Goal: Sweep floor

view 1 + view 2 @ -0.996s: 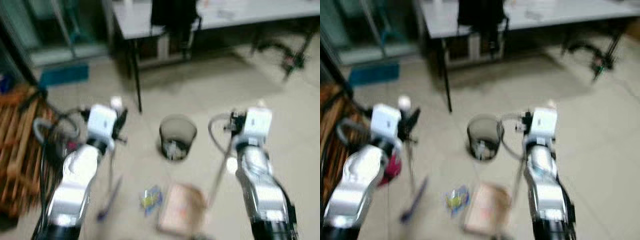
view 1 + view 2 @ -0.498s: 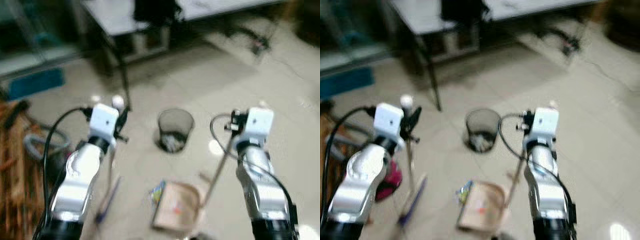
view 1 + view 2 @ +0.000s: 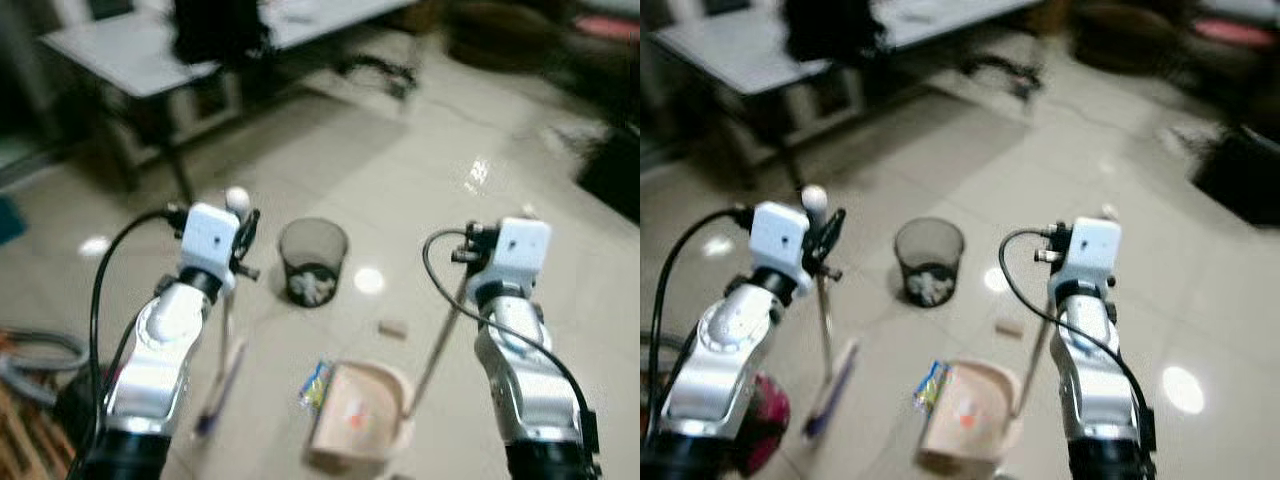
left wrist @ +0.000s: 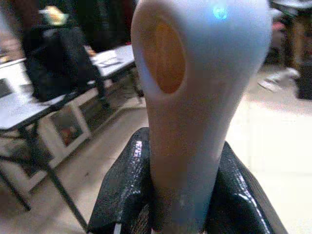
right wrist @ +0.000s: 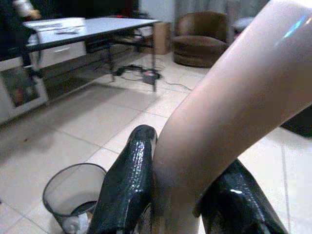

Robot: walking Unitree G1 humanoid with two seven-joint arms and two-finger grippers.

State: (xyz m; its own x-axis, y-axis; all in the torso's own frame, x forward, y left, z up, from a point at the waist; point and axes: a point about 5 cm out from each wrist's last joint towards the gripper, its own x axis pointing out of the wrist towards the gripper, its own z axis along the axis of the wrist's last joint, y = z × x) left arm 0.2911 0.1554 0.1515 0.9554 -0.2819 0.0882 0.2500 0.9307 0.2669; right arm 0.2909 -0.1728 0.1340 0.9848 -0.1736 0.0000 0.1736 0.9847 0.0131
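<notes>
Broom, thin metal shaft with pale rounded plastic grip point(image 4: 195, 97) and blue bristle head point(image 3: 832, 385): stands near-upright on the floor on the robot's left, head resting on the tile beside a dark red object point(image 3: 765, 425).
Left gripper point(image 4: 187, 204): both black fingers point(image 4: 122, 195) clamped on the broom's grip, pads touching it either side, no visible gap. In the head view it sits at the shaft's top end point(image 3: 825, 232).
Dustpan, beige plastic tray point(image 3: 355, 420) on a long thin handle point(image 3: 440, 335): tray lies flat on the tile between the two arms, handle rising at a slant toward the right arm. Something orange-ish inside the tray, too blurred to identify.
Right gripper point(image 5: 180, 214): black fingers point(image 5: 126, 185) closed around the dustpan's pale beige handle grip point(image 5: 229, 112), touching on both sides.
Litter: crumpled blue-and-yellow wrapper point(image 3: 315, 382) touching the tray's left edge; small tan scrap point(image 3: 393, 328) on the tile just beyond the tray, apart from it.
Black wire-mesh wastebasket point(image 3: 313, 260): upright, beyond the dustpan, roughly between the arms, white crumpled rubbish in the bottom.
Floor: glossy light tile point(image 3: 520, 190) with light reflections.
Background: grey table on dark legs point(image 3: 130, 60), dark bag or garment on it point(image 3: 215, 30), brown armchair point(image 5: 195, 44) further off. Head views are soft with blur.
</notes>
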